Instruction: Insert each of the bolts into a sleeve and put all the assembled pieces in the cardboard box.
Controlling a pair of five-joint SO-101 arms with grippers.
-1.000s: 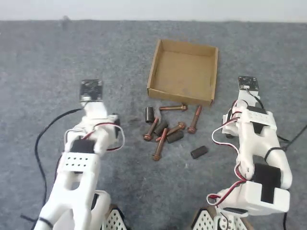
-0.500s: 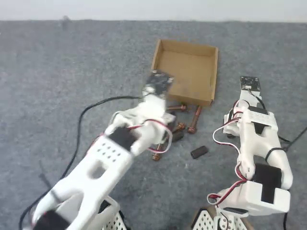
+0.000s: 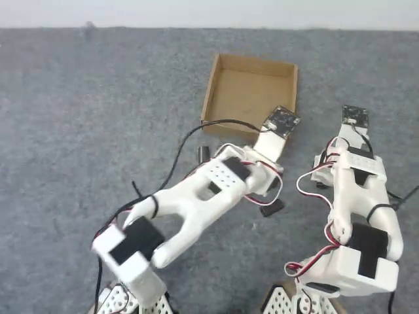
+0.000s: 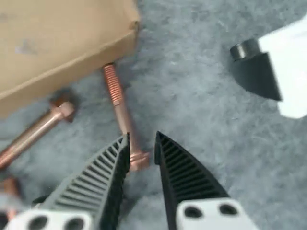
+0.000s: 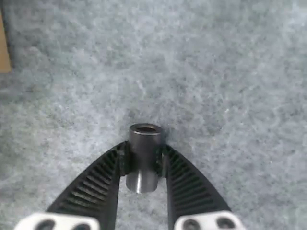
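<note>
Your left gripper (image 4: 142, 140) is partly open and holds nothing, its tips on either side of a bolt's head. That bolt (image 4: 119, 103) lies just near of the box (image 4: 57, 43). Its long axis runs near to far, threads toward the box wall. To its right, your right gripper (image 5: 144, 147) is clamped on a sleeve (image 5: 142, 167).

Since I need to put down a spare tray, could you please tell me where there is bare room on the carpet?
Bare carpet spreads left of the cardboard box, and a strip runs behind it. Crowded: in front of the box, where the left gripper is open over a bolt near the right gripper holding a sleeve.
</note>
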